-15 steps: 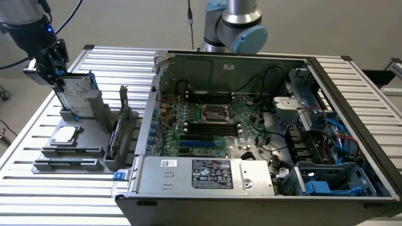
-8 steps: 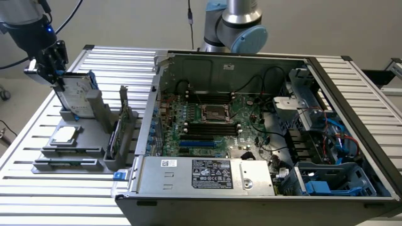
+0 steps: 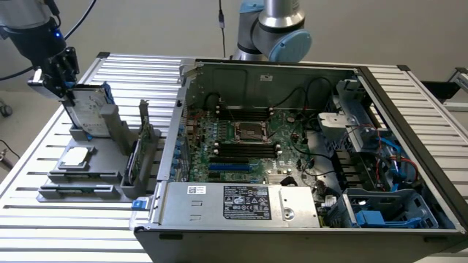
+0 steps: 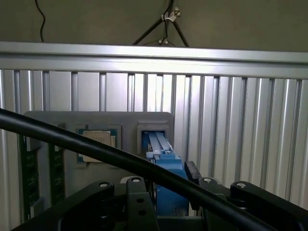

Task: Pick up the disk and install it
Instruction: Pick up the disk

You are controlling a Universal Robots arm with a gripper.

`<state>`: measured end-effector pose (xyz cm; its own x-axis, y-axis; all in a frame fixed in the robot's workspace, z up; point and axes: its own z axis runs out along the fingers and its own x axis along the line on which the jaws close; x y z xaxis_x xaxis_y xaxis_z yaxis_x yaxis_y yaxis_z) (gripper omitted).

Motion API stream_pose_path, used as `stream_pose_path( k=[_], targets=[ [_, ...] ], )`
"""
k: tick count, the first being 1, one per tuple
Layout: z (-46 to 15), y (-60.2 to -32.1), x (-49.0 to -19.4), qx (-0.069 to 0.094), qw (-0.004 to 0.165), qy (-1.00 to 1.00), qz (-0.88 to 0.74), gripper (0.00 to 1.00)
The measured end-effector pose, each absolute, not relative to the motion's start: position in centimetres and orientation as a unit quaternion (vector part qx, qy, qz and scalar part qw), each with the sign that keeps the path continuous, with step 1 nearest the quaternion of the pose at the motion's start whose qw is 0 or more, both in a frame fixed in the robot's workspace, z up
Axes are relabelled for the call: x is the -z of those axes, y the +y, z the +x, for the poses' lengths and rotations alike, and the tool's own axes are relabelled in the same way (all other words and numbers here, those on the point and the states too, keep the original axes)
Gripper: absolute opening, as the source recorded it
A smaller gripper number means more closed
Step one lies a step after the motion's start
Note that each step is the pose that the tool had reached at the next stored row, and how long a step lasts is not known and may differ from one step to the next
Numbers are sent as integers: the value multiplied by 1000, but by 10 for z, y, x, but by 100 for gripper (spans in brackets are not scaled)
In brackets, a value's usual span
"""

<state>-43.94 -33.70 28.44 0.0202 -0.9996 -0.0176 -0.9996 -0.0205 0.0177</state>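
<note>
The disk (image 3: 89, 107) stands upright in a slot of the grey holder (image 3: 80, 176) at the exterior view's left, silver with blue rails. My gripper (image 3: 66, 90) comes down on its top edge from above. In the wrist view the blue-railed disk (image 4: 166, 178) sits between my black fingers (image 4: 140, 204), which press against its two sides. The gripper is shut on the disk, whose lower end still rests in the holder.
A square processor chip (image 3: 75, 158) lies on the holder, and a card (image 3: 140, 156) stands in it. The open computer case (image 3: 256, 76) sits at the exterior view's right, with a grey power supply (image 3: 241, 203) and blue drive bay (image 3: 380, 216). A black cable (image 4: 72, 142) crosses the wrist view.
</note>
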Motion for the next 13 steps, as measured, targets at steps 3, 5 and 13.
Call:
stream_pose_path(
  k=[3,5,13],
  targets=[
    [-439,-337,-284,14,1,-700,714,41],
    [-439,-337,-284,14,2,-700,714,41],
    [-439,-337,-285,12,5,-700,714,41]
  ],
)
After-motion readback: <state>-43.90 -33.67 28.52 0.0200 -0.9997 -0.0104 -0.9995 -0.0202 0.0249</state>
